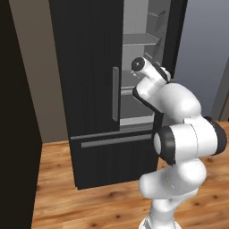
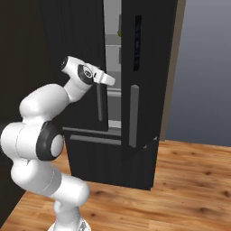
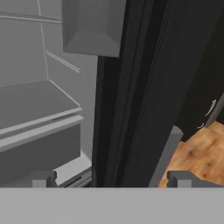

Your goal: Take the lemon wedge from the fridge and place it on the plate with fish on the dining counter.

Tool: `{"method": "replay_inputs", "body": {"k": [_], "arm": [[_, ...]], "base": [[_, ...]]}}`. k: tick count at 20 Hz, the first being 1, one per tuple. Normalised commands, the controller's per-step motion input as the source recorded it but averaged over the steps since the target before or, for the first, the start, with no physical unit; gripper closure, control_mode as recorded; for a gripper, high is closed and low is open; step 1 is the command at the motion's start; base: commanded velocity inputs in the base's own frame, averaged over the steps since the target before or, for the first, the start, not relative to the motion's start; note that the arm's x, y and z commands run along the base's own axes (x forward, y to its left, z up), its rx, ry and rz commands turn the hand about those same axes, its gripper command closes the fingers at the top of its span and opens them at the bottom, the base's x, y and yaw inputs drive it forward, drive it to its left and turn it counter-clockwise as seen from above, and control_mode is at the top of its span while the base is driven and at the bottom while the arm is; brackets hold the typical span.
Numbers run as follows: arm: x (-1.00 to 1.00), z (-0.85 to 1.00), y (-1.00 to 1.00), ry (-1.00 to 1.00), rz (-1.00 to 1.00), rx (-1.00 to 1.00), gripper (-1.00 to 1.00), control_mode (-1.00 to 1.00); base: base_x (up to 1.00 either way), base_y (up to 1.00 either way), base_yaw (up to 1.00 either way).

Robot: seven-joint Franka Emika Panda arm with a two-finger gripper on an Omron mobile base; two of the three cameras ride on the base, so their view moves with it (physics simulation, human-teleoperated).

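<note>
Black fridge point(image 1: 89, 89) stands with its right door ajar, grey shelves showing; the end effector point(image 3: 111, 179) hovers at that opening, fingers spread wide, gripping nothing.

Arm folded in a tall zigzag: lower links rise from the base, elbow juts out to the side, forearm angles up and forward. Wrist bent, hand held level at about chest height. Gripper point(image 3: 112, 178) with jaws spread wide, nothing between the fingertips point(image 3: 43, 178).
</note>
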Motion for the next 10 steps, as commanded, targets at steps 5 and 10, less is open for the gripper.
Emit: {"method": "replay_inputs", "body": {"k": [5, 10], "arm": [[0.3, -0.11, -0.31, -0.04, 0.0, -0.01, -1.0, -1.0], [0.42, -0.13, -0.24, 0.0, 0.0, 0.0, -1.0, -1.0]], "base": [[0.0, 0.0, 0.0], [0.0, 0.0, 0.0]]}}
